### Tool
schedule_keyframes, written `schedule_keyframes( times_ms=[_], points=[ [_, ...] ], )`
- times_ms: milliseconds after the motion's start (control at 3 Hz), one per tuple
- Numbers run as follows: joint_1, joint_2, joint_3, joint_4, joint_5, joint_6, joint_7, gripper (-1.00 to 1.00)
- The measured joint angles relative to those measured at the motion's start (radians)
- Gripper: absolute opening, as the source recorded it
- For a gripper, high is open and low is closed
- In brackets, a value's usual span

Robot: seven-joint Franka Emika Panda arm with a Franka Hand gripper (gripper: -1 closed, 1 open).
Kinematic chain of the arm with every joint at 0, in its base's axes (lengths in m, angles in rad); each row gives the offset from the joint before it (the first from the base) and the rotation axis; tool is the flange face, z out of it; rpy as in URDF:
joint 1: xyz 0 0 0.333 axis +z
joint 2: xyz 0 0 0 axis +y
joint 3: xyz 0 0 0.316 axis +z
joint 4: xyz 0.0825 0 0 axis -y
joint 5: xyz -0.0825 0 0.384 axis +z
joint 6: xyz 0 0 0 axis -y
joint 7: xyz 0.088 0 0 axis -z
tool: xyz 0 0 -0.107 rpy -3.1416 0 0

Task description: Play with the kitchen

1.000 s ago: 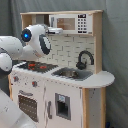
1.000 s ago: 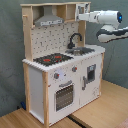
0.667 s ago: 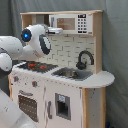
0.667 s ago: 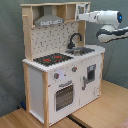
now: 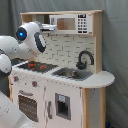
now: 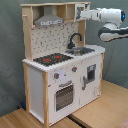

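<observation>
Claw (image 6: 83,13) state I cannot tell; it sits at the kitchen's (image 6: 60,65) top shelf, by the microwave (image 5: 70,23), at the second exterior view's right end of the shelf. Behind it the white arm (image 6: 111,15) reaches level from that side, its elbow folded back lower down. In the first exterior view the arm's joints crowd the left, in front of the hood. Kitchen stands on a wooden floor (image 6: 107,107) against a grey curtain (image 6: 10,50), with hob (image 6: 52,59), faucet (image 6: 75,39) and sink (image 5: 71,73) on its counter and oven door (image 6: 64,95) below.
</observation>
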Motion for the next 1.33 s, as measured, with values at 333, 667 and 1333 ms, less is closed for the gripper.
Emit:
schedule_keyframes(
  times_ms=[333, 667, 1333],
  points=[
    [0.059, -0.028, -0.009, 0.055, 0.002, 0.045, 0.043, 1.00],
    [0.052, -0.031, 0.029, 0.116, 0.004, 0.057, 0.120, 1.00],
    [-0.046, -0.069, 0.119, 0.176, 0.040, 0.081, 0.267, 1.00]
  ],
)
